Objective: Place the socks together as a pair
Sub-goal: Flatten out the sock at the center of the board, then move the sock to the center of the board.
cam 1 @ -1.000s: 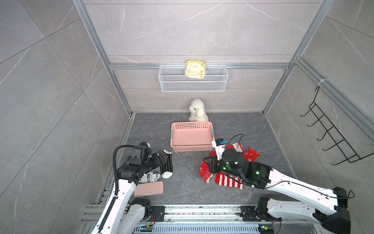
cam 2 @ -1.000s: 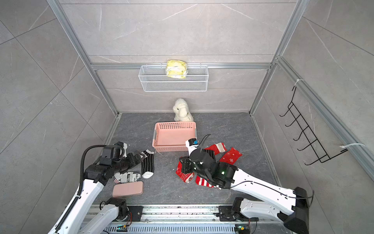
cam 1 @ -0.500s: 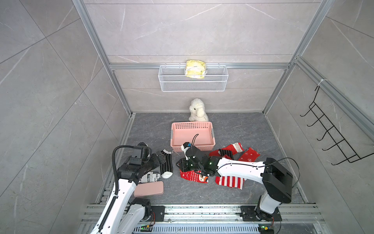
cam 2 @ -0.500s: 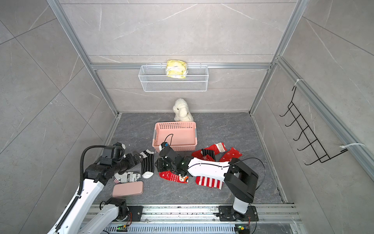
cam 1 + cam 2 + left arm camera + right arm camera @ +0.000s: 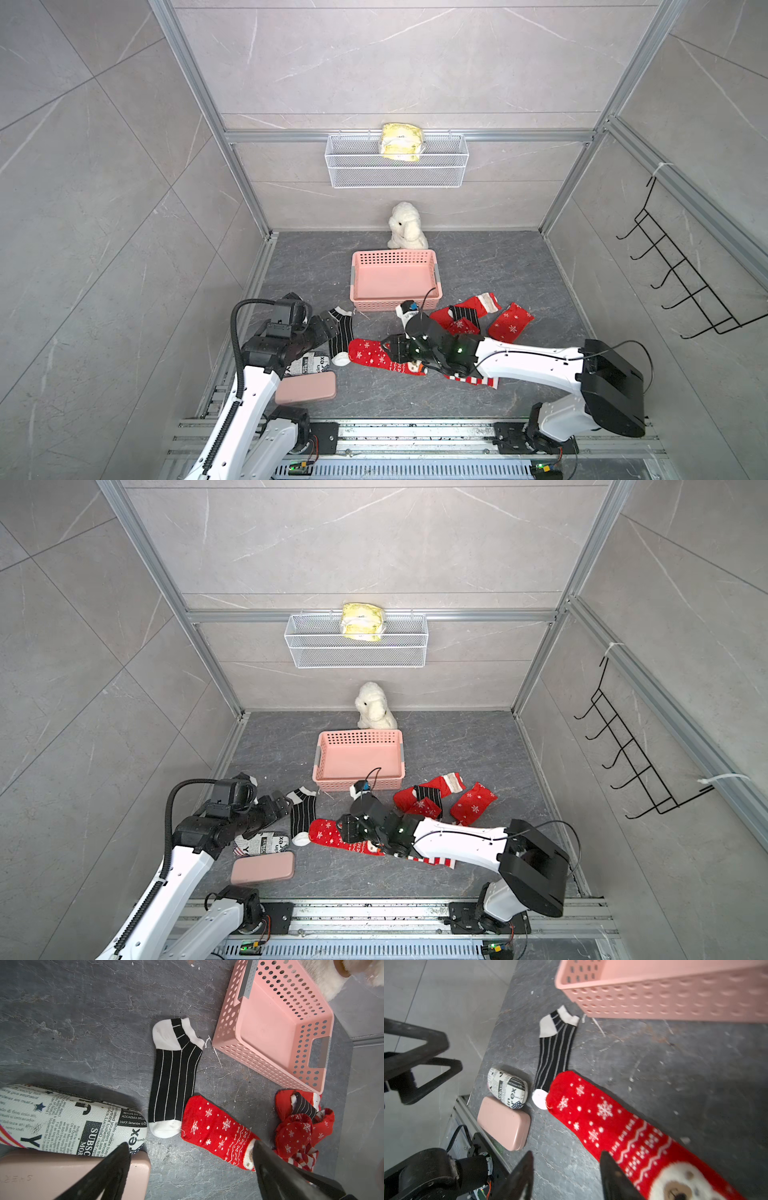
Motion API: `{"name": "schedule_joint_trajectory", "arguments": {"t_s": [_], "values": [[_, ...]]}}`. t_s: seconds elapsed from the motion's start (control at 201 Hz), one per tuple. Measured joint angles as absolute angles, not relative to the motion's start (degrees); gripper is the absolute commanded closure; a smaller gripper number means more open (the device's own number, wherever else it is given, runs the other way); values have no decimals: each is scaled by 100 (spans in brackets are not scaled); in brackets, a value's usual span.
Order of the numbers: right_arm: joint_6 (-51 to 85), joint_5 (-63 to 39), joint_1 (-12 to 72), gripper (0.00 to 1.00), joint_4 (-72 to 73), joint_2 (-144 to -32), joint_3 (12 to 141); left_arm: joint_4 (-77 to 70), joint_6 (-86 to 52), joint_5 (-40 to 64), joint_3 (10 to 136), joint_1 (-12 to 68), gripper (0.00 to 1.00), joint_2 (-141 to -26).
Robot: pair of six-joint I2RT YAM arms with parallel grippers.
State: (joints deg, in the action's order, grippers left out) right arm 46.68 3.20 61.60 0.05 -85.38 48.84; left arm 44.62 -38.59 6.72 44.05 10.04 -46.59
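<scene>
Currently, my tally: no pair made. Snowflake sock [image 5: 372, 356] lies flat, near centre, toe touching black sock [image 5: 341, 332]; other red socks [image 5: 510, 322] lie apart, right. Right gripper [image 5: 394, 352] hovers over it, jaws parted, empty. Left gripper [image 5: 326, 330] is spread wide, empty.

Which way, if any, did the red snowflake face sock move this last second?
Yes. The red snowflake face sock shifted toward the robot's left: earlier bunched before the pink basket's right corner, its toe now lies level with the left corner.
</scene>
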Motion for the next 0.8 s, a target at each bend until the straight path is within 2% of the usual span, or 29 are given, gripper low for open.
{"name": "schedule_joint_trajectory", "arguments": {"t_s": [0.065,0.199,0.224,0.269,0.328,0.353,0.523,0.796], "values": [[4799,401,6160,73,-21,-8495,4589,4305,-4034,825,4307,1022,15,-4635],[5002,458,6160,77,-21,-8565,4125,3721,-4545,1052,3706,1273,20,-4580],[5024,454,6160,78,-14,-8619,4110,3618,-4646,1055,3579,1358,25,-4598],[5061,454,6160,81,34,-8735,4110,3463,-4792,1046,3402,1487,39,-4668],[5118,425,6160,83,148,-8910,4123,3282,-4954,1037,3267,1636,52,-4888],[5129,412,6160,83,180,-8997,4141,3192,-5039,1046,3249,1688,54,-5024],[5146,362,6167,84,320,-9470,4342,2574,-5144,993,3280,1911,60,-6097],[5170,454,6171,83,410,-9378,4064,2047,-5111,646,3590,1964,61,-7542]]}}
